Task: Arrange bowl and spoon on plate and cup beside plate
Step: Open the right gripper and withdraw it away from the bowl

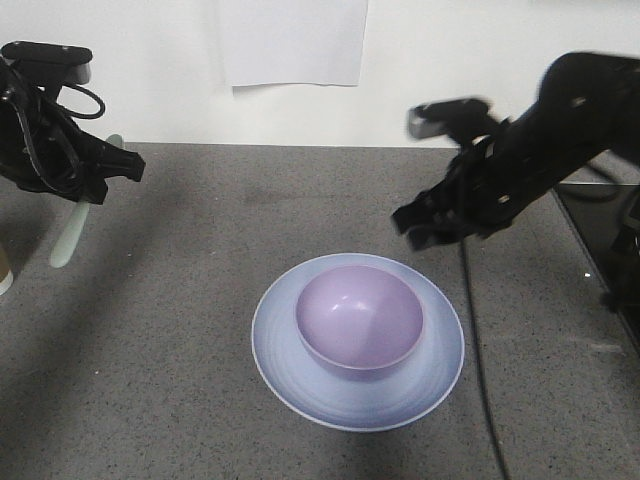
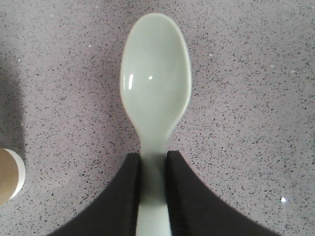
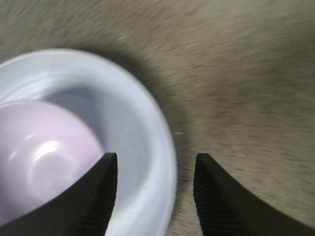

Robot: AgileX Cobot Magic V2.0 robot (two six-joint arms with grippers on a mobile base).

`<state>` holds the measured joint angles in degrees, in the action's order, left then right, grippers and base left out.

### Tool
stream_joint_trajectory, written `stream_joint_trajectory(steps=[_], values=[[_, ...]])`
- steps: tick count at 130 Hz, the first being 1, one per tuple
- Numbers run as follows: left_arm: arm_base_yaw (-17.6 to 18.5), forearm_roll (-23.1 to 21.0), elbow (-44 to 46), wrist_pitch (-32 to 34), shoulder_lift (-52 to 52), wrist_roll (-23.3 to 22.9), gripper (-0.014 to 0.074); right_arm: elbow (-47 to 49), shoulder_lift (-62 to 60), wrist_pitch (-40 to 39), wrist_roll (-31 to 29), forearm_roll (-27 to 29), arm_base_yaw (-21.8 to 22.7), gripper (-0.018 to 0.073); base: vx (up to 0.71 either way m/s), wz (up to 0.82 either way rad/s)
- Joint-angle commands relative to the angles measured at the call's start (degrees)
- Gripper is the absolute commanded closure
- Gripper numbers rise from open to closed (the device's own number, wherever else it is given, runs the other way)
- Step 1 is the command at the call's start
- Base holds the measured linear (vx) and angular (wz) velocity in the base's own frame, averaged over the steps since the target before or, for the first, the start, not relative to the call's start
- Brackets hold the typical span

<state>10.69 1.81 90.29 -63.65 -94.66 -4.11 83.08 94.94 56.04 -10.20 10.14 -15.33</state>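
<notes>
**Spoon gripped left of plate; bowl seated on plate**

- Plate (image 1: 300, 388) lies flat on the grey speckled desk (image 1: 170, 400), in the near middle.
- Bowl (image 1: 360, 318) stands upright on the plate, mouth up and nothing inside. It sits a little toward the plate's far side, so more bare rim shows on the near side.
- Spoon (image 2: 156, 88) is well to the left of the plate. The left fingers (image 2: 123, 196) are closed on its handle, one on each side. The scoop end sticks out past the fingertips, hollow side facing the wrist camera. In the front view the spoon slants with the handle end lowest. Cannot tell whether the tip touches the desk.
- Cup (image 2: 9, 174) is farther left of the plate than the spoon, cut off at the picture edge. Only part of its brown wall and white band shows.
- Right fingers (image 3: 93, 196) are spread apart with nothing between them, raised over the plate's far right rim. Right wrist view is blurred.
</notes>
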Motion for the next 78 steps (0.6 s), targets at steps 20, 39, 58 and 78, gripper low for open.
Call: stream_joint_trajectory(steps=[20,39,58,78], values=[[0.2,-0.1,1.6,2.1,2.8,-0.4,0.0604,0.6,-10.7,-2.7,8.8,-11.2,2.2,0.0221,0.00,0.00],[0.2,-0.1,1.6,2.1,2.8,-0.4,0.0604,-7.3,-17.6,-7.9,11.2,-12.7,2.1,0.0262,0.00,0.00],[0.2,-0.1,1.6,2.1,2.8,-0.4,0.0604,-17.8,-25.4,-14.2,12.1,-13.1,2.1,0.0296,0.00,0.00],[0.2,-0.1,1.6,2.1,2.8,-0.4,0.0604,-24.9,-32.1,-15.9,12.4,-13.1,2.1,0.0327,0.00,0.00]])
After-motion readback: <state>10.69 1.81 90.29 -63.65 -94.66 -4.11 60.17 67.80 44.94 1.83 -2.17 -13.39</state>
